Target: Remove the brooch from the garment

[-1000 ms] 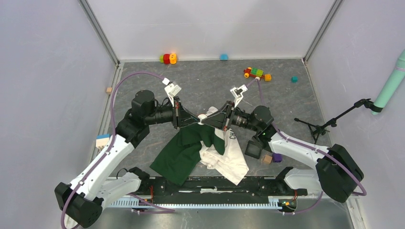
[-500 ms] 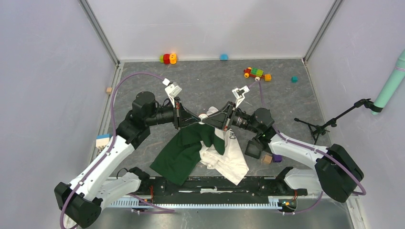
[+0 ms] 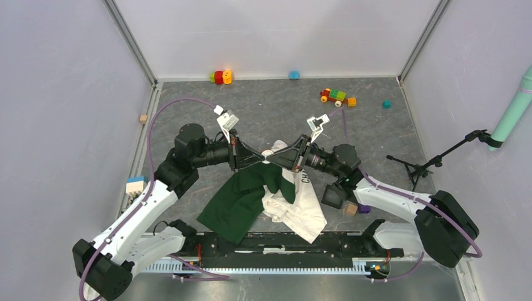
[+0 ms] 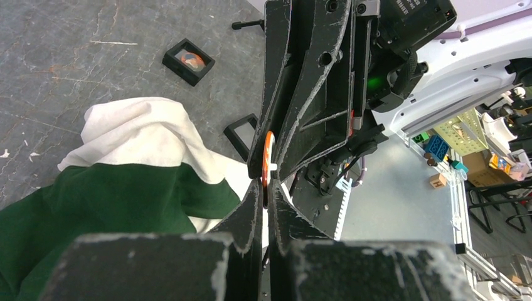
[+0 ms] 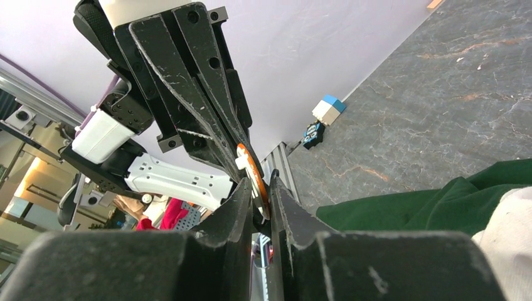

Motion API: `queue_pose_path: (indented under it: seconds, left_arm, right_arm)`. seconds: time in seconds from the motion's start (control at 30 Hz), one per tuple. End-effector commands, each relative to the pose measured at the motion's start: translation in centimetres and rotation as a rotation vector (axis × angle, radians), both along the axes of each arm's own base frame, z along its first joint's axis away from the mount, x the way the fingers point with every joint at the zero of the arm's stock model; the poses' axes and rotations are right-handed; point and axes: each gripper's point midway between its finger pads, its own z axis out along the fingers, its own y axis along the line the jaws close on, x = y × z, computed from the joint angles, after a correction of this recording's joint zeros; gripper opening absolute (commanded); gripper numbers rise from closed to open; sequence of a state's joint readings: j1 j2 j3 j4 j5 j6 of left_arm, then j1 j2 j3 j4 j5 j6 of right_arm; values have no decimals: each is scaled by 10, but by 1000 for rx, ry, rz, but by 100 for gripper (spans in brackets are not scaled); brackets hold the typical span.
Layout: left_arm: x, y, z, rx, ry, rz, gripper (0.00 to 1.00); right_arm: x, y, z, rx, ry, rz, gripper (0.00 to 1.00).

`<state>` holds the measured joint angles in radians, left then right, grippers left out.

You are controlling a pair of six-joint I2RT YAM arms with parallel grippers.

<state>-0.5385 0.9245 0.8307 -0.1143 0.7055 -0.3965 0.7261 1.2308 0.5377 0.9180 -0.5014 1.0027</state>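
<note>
The garment (image 3: 248, 197), half dark green and half cream, lies crumpled between the arm bases and reaches under the grippers. It also shows in the left wrist view (image 4: 113, 194) and the right wrist view (image 5: 439, 194). The brooch (image 4: 268, 157), a thin orange disc seen edge-on, is held above the cloth where both grippers meet; it also shows in the right wrist view (image 5: 253, 172). My left gripper (image 3: 260, 157) (image 4: 266, 188) and right gripper (image 3: 272, 157) (image 5: 257, 187) point tip to tip, the left shut on the brooch's rim, the right starting to open. I cannot tell whether cloth is still pinned to it.
A small black box (image 3: 333, 195), a tan cube (image 3: 349, 209) and a purple block (image 3: 364, 207) lie by the right arm. Toy blocks (image 3: 221, 76) (image 3: 337, 96) stand at the back. A white-blue block (image 3: 135, 185) is at the left, and a small stand (image 3: 420, 166) at the right.
Both arms have hardly moved. The grippers stay joined at the same spot, and the garment has not moved.
</note>
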Motion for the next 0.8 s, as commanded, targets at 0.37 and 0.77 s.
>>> queue_pose_path:
  seconds: [0.37,0.77]
  left_arm:
    - [-22,-7,1,-36,42,-65,2]
    - [6,2,-34,94,109,92,2]
  right_arm:
    - [11,-16,31,104,-49,-131,32]
    - [18,-35,6,-26,-64,-227,75]
